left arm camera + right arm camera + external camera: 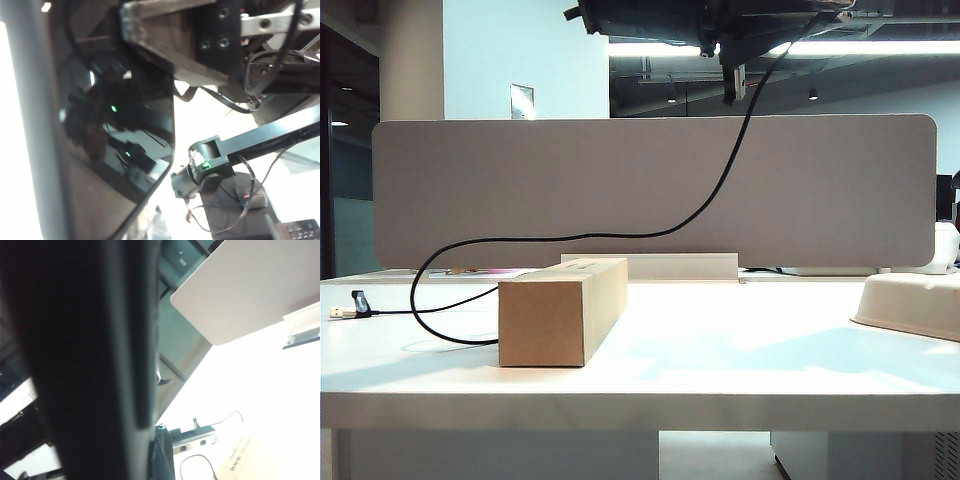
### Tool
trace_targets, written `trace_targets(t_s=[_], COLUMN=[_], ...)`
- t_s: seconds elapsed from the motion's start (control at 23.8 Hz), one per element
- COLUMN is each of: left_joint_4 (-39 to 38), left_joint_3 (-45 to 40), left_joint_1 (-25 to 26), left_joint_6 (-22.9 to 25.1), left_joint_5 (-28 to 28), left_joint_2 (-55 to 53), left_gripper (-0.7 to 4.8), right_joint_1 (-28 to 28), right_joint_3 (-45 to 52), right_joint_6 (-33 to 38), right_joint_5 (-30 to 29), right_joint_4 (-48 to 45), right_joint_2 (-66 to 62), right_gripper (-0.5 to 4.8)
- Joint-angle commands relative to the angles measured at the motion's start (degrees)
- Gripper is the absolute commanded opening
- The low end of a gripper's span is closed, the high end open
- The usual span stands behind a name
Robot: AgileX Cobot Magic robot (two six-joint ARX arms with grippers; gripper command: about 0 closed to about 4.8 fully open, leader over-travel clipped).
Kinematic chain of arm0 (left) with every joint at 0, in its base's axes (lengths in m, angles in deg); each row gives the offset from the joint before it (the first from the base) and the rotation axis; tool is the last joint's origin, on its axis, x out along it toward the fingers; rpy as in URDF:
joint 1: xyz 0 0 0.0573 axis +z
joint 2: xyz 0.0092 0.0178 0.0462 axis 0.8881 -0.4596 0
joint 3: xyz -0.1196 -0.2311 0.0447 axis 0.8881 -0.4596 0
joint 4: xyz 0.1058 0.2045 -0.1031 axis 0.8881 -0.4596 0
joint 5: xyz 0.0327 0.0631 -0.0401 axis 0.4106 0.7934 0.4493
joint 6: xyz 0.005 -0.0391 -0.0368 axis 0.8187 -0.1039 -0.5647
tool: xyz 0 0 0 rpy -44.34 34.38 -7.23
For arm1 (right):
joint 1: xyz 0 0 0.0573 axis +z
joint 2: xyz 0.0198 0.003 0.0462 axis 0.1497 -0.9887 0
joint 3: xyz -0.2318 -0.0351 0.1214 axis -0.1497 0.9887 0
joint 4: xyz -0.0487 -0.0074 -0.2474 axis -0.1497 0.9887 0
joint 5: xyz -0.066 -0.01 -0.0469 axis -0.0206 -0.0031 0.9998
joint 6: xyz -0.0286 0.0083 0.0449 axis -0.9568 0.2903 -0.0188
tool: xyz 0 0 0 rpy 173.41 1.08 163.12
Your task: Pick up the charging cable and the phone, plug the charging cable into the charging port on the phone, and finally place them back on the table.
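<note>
The phone (120,140) fills about the left half of the left wrist view, its glossy black screen mirroring the arm. My left gripper (115,215) is shut on it, high above the table (740,370). The charging cable (620,236) climbs from its USB plug (345,311) on the table's left, loops beside the box and rises to the top edge, where both arms (700,18) meet, mostly cut off. My right gripper (150,460) is shut on the cable's upper end, right next to the phone; a blurred dark shape hides its jaws. The charging port and the small plug are hidden.
A brown cardboard box (560,310) stands left of the table's middle, under the raised arms. A grey partition (650,190) runs along the back. A white rounded stand (910,300) sits at the right edge.
</note>
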Motion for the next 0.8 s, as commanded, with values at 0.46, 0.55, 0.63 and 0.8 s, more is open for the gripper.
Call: trace_targets(t_s=[0.46,0.55,0.63,0.8], left_joint_4=[-27.0,-27.8,-28.4,-29.8], left_joint_3=[0.5,0.5,0.5,0.3], left_joint_1=[5.5,6.0,6.4,6.8], left_joint_6=[12.5,12.8,14.9,17.2], left_joint_5=[31.1,31.7,32.9,40.5], left_joint_2=[2.3,3.6,6.1,10.7], left_gripper=[0.54,0.32,-0.06,-0.06], right_joint_1=[0.2,0.2,0.2,0.2], right_joint_3=[0.4,0.4,0.4,0.6], right_joint_6=[-8.4,-9.5,-9.5,-9.8], right_joint_5=[21.4,22.4,23.6,27.3], right_joint_4=[21.9,23.6,24.0,24.7], right_joint_2=[-1.3,-2.4,-4.4,-9.0], right_gripper=[-0.06,-0.06,-0.06,-0.06])
